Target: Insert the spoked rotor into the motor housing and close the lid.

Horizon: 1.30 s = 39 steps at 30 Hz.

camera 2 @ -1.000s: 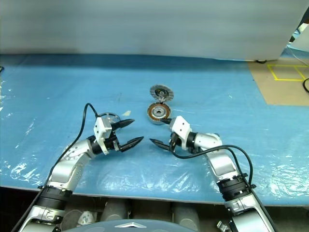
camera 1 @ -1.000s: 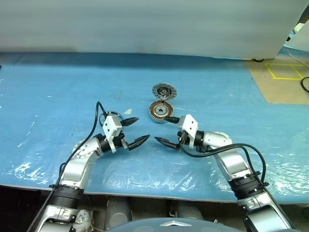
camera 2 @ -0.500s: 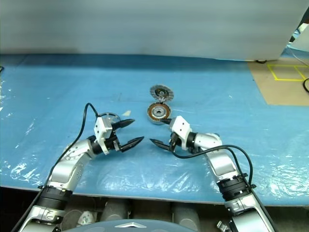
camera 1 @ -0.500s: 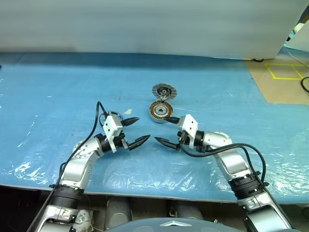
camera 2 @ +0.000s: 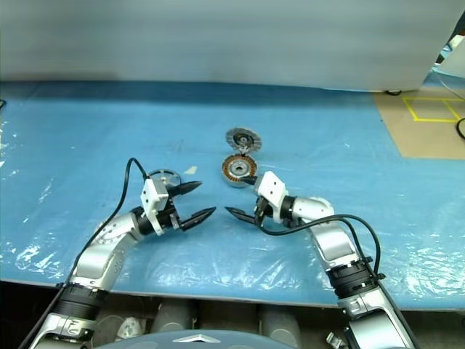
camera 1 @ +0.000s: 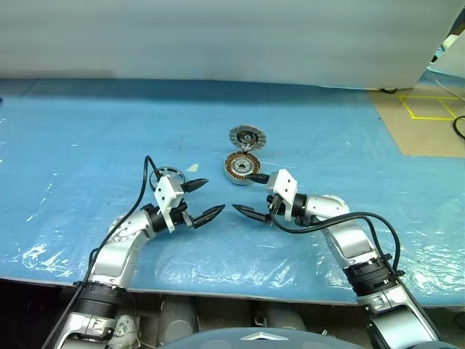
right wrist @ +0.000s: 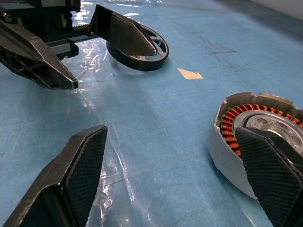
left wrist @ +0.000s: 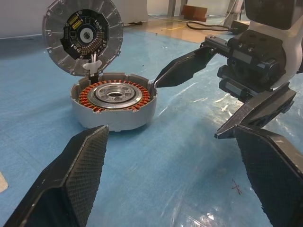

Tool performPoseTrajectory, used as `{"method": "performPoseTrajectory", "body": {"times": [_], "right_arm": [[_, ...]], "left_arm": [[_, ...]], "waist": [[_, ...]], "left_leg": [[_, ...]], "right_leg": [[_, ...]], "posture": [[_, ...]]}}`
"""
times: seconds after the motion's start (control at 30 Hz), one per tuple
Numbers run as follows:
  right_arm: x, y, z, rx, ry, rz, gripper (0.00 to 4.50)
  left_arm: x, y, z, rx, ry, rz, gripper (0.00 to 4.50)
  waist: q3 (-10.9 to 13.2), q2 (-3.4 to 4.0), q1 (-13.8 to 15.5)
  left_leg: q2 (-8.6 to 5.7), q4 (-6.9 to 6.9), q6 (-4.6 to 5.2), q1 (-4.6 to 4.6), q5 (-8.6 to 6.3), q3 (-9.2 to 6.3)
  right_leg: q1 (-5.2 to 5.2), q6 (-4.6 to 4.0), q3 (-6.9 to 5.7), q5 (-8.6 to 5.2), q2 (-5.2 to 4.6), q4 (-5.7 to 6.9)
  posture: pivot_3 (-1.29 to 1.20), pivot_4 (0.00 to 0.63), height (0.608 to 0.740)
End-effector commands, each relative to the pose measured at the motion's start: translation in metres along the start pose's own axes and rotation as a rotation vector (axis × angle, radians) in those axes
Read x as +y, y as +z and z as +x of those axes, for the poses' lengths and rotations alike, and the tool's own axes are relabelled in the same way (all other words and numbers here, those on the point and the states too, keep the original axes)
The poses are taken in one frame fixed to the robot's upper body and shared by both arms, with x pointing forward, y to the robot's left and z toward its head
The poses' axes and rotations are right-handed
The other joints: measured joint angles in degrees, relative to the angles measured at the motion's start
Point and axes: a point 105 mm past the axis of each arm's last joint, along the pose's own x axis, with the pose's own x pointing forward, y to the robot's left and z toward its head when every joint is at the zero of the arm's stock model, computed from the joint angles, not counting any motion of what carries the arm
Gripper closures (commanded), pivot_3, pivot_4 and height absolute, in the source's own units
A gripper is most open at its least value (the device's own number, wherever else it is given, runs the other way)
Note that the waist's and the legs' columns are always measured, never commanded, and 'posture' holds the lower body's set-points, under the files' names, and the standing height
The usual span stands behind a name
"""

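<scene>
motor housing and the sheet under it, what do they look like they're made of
Motor housing: likely cast metal, with a matt silver-grey shell; the orange-brown ring inside looks like copper wire windings. Sheet: probably thin plastic film, blue, glossy and wrinkled, with bright glare spots.

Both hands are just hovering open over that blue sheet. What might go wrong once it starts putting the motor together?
1. The small silver spoked rotor ring lies flat on the crinkly blue plastic sheet, right behind the open left hand; thin and low, it could slide or slip from the fingers.
2. The round finned silver lid stands upright, hinged above the copper-wound silver motor housing. The open right hand is close by and might knock it shut too soon.
</scene>
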Motion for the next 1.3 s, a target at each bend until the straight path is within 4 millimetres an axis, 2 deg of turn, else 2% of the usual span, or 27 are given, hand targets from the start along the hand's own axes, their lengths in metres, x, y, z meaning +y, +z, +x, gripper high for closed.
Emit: {"method": "performPoseTrajectory", "body": {"times": [0.03, 0.17, 0.47, 0.8, 0.9, 1.0, 1.17, 1.27, 1.3], "right_arm": [[-0.001, 0.01, 0.001, -0.026, -0.001, -0.026, 0.0], [-0.004, 0.008, 0.004, 0.03, 0.007, -0.086, 0.0], [-0.026, 0.031, 0.017, 0.117, 0.023, -0.21, 0.0], [-0.027, 0.02, 0.021, 0.229, 0.084, -0.326, 0.0], [-0.031, 0.008, 0.021, 0.273, 0.068, -0.362, 0.6], [-0.038, 0.002, 0.022, 0.295, 0.027, -0.395, 1.57], [-0.054, 0.007, 0.022, 0.284, -0.068, -0.446, 3.35], [-0.054, 0.015, 0.024, 0.253, -0.074, -0.471, 4.37], [-0.054, 0.018, 0.025, 0.241, -0.079, -0.473, 4.47]], "left_arm": [[0.001, 0.011, -0.004, -0.029, -0.002, 0.038, 0.04], [0.004, 0.011, -0.008, -0.019, 0.005, 0.043, 0.04], [0.006, 0.005, -0.013, -0.007, 0.015, 0.039, 0.04], [0.004, -0.002, -0.015, -0.005, 0.03, 0.033, 0.04], [0.004, -0.002, -0.015, -0.006, 0.032, 0.033, 0.0], [0.004, -0.003, -0.015, -0.006, 0.032, 0.034, 0.0], [0.003, -0.002, -0.012, -0.008, 0.027, 0.035, 0.0], [0.003, -0.001, -0.012, -0.009, 0.022, 0.036, 0.0], [0.003, -0.001, -0.011, -0.008, 0.021, 0.036, 0.0]], "waist": [[0.0, 0.0, 0.0], [0.0, 0.0, 0.0], [0.0, 0.0, -0.1], [0.0, 0.0, -0.1], [0.0, 0.0, -0.1], [0.0, 0.0, -0.1], [0.0, 0.0, -0.1], [0.0, 0.0, -0.1], [0.0, 0.0, -0.1]], "left_leg": [[0.0, 0.0, 0.0, 0.0, 0.0, 0.0], [0.0, 0.0, 0.0, 0.0, 0.0, 0.0], [0.0, -0.01, -0.02, 0.0, 0.01, 0.0], [0.0, -0.02, -0.02, -0.01, 0.01, -0.01], [0.0, 0.01, -0.02, 0.0, 0.01, -0.01], [0.0, 0.04, -0.02, 0.0, 0.01, -0.01], [0.0, 0.08, -0.02, 0.02, 0.01, 0.0], [0.0, 0.08, -0.02, 0.01, 0.01, 0.0], [0.0, 0.08, -0.02, 0.01, 0.01, 0.0]], "right_leg": [[0.0, 0.0, 0.0, 0.0, 0.0, 0.0], [0.0, 0.0, 0.0, 0.0, 0.0, 0.0], [-0.01, 0.0, 0.01, 0.0, 0.0, 0.01], [-0.01, 0.01, -0.02, 0.01, 0.0, 0.04], [-0.01, 0.01, -0.01, 0.01, 0.0, 0.07], [-0.01, 0.01, 0.0, 0.01, 0.0, 0.08], [-0.01, 0.01, 0.02, 0.01, 0.0, 0.12], [-0.01, 0.01, 0.02, 0.01, 0.0, 0.12], [-0.01, 0.01, 0.02, 0.01, 0.0, 0.12]], "posture": [[0.0, 0.15, 0.74], [0.0, 0.15, 0.74], [0.0, 0.15, 0.74], [0.0, 0.15, 0.74], [0.0, 0.15, 0.74], [0.0, 0.15, 0.74], [0.0, 0.15, 0.74], [0.0, 0.15, 0.74], [0.0, 0.15, 0.74]]}}
